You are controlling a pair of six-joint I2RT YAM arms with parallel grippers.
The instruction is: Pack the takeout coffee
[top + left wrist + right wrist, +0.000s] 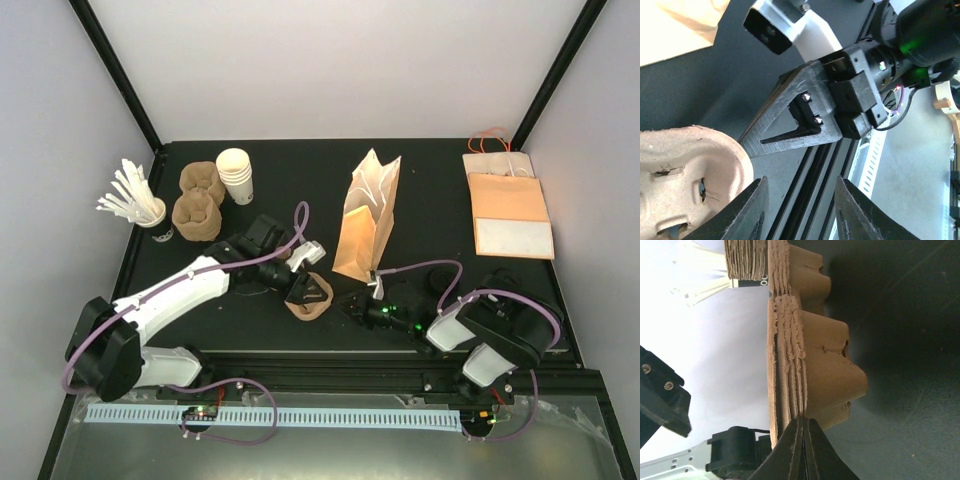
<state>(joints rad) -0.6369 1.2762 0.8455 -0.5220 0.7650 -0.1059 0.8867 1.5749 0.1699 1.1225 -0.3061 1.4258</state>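
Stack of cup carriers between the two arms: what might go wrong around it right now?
Both arms crowd the stack of cup carriers. The left end effector is open beside it and the right end effector is shut at its rim, so they could knock together or tear the pulp. The brown paper bag stands upright close by, and a bump might topple it.

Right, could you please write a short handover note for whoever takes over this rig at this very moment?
Left gripper: open, empty, right beside a stack of nested pulp cup carriers.
Right gripper: shut, low at the rim of that stack; may be pinching the pulp edge.
Takeout coffee: in no view; whether it is already inside the bag cannot be told.
Done: nothing confirmed.
Left: locate the coffee and check that it is packed in the bag.
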